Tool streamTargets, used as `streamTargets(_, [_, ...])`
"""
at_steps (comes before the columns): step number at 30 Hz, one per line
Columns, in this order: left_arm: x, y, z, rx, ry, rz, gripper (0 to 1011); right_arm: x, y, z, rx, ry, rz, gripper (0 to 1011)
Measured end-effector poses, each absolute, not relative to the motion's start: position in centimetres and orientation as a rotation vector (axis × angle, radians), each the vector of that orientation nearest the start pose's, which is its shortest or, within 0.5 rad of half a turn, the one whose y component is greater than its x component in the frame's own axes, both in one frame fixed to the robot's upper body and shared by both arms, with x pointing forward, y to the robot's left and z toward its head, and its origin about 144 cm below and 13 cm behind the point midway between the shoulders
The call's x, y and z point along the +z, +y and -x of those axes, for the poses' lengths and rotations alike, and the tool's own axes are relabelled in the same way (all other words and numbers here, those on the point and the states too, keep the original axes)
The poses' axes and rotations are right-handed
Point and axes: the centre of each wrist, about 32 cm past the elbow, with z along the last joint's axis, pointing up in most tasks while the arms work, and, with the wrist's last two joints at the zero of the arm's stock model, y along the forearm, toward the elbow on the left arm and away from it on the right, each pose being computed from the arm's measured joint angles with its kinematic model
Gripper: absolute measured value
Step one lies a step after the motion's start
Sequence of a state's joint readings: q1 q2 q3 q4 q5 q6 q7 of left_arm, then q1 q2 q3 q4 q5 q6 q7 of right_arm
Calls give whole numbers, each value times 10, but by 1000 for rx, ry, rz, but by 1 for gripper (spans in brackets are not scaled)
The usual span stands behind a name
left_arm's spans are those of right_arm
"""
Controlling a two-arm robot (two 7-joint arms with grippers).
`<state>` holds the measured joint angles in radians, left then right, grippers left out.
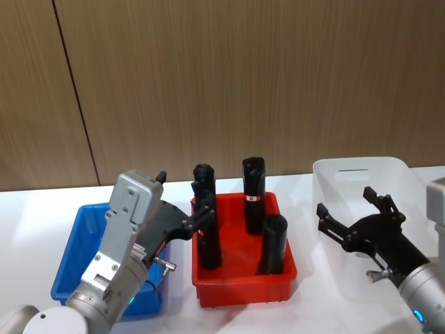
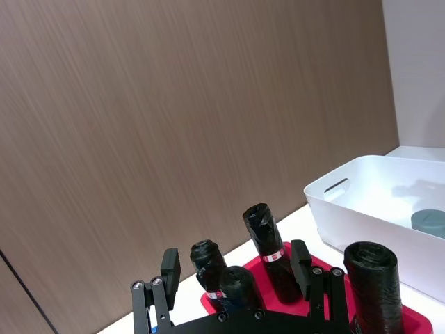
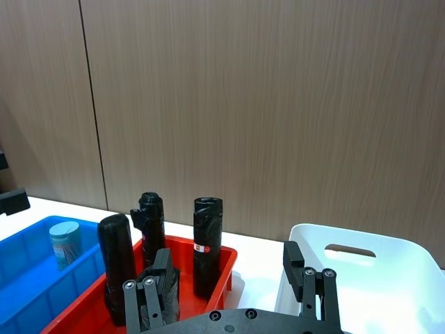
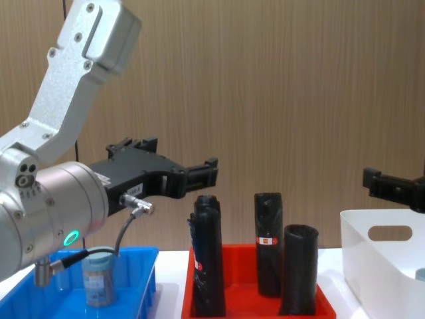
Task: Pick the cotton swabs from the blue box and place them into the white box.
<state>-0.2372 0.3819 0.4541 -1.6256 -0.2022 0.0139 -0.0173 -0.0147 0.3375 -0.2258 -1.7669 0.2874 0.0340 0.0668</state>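
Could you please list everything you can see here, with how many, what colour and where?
blue box: one, bright blue, on the robot's left side of the table.
red tray: one, red, in the middle between the two boxes.
white box: one, white, on the robot's right.
cotton swab jars: two, clear with grey-blue lids, one in the blue box, the other in the white box.
black rolls: four, black, standing upright in the red tray.
table: one, white, under everything.
wall: brown wood panels, behind the table.
left gripper: black, open, held above the gap between blue box and red tray.
right gripper: black, open, above the white box.
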Motion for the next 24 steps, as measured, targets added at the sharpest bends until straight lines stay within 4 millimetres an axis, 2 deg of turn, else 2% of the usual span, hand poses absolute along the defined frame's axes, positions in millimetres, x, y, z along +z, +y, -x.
streamTargets(24, [1205, 198, -492, 1124, -269, -60, 1004, 1189, -238, -445, -1198, -49, -16, 1001])
